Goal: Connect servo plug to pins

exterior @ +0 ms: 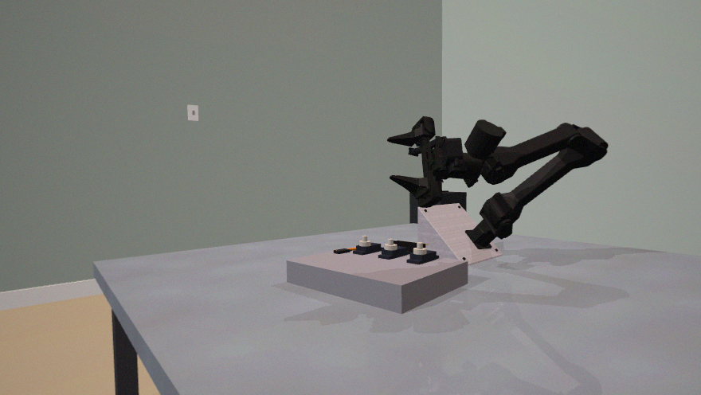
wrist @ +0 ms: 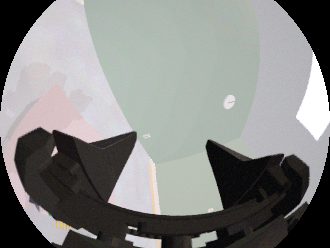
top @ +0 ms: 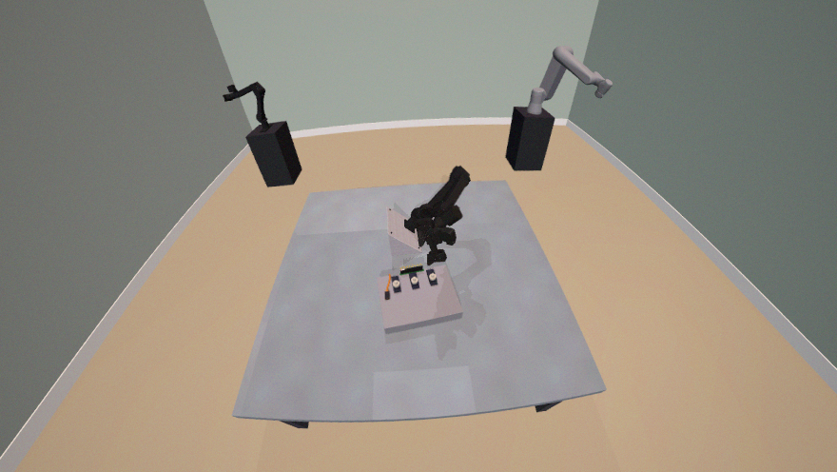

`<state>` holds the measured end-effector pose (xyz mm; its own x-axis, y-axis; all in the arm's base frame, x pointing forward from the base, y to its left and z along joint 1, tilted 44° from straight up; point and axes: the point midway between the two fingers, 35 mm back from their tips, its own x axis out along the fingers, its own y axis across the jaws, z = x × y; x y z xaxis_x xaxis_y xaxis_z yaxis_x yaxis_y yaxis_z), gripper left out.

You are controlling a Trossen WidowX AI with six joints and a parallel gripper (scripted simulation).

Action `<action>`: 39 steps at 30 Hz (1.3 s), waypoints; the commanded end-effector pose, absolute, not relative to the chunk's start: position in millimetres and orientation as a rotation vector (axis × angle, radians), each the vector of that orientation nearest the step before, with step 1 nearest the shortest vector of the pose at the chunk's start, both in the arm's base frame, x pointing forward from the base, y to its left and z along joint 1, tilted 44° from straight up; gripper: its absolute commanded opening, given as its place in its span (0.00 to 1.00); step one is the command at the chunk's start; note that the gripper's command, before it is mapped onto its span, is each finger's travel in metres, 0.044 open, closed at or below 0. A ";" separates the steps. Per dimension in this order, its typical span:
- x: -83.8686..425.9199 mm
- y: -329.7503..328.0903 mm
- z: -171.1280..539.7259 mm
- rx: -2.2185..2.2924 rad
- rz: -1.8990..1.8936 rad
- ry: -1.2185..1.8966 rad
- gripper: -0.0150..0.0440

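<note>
The holder, a pale pink block (top: 418,310) (exterior: 343,275) (wrist: 55,112), carries three dark servos with white hubs. The plug (top: 387,295) (exterior: 341,251), small and black, lies on the block beside the end servo (top: 397,284) (exterior: 366,248), with an orange lead (top: 389,282) (exterior: 351,249). A dark header strip (top: 412,269) (exterior: 410,244) lies along the block's arm-side edge. Yellow pins (wrist: 63,225) show low in the wrist view. The coloured band and dot are too small to tell. My gripper (exterior: 389,158) (wrist: 172,140) is open and empty, high above the block's arm side, fingers pointing sideways.
The arm's base is on a slanted pink plate (top: 399,227) (exterior: 454,230) beside the header side of the block. The grey table (top: 328,351) (exterior: 221,284) surrounds both. Two other arms stand on black pedestals (top: 274,155) (top: 529,140) beyond the table.
</note>
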<state>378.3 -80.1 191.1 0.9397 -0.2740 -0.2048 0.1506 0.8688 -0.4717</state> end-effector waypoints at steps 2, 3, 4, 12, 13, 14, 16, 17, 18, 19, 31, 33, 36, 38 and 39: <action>378.0 -78.9 193.1 -0.462 -0.223 0.266 0.84; 377.7 -77.7 195.2 -0.456 -0.221 0.260 0.80; 377.3 -76.2 197.9 -0.448 -0.218 0.253 0.75; 365.9 -50.7 242.1 -0.309 -0.164 0.141 0.45; 363.0 -46.1 249.9 -0.283 -0.153 0.122 0.45; 359.8 -41.6 257.7 -0.257 -0.141 0.103 0.45; 352.5 -32.5 273.0 -0.205 -0.115 0.066 0.45; 348.5 -28.0 280.6 -0.179 -0.102 0.048 0.45; 344.2 -23.7 287.9 -0.153 -0.088 0.031 0.45; 339.9 -19.6 294.8 -0.128 -0.075 0.015 0.45; 341.4 -4.6 310.1 -0.047 0.014 0.086 0.45; 352.6 -7.2 300.9 -0.064 0.022 0.152 0.45; 368.3 -11.7 285.9 -0.085 0.038 0.253 0.45; 378.1 -15.1 275.2 -0.096 0.051 0.319 0.45; 382.8 -16.9 269.5 -0.101 0.058 0.353 0.45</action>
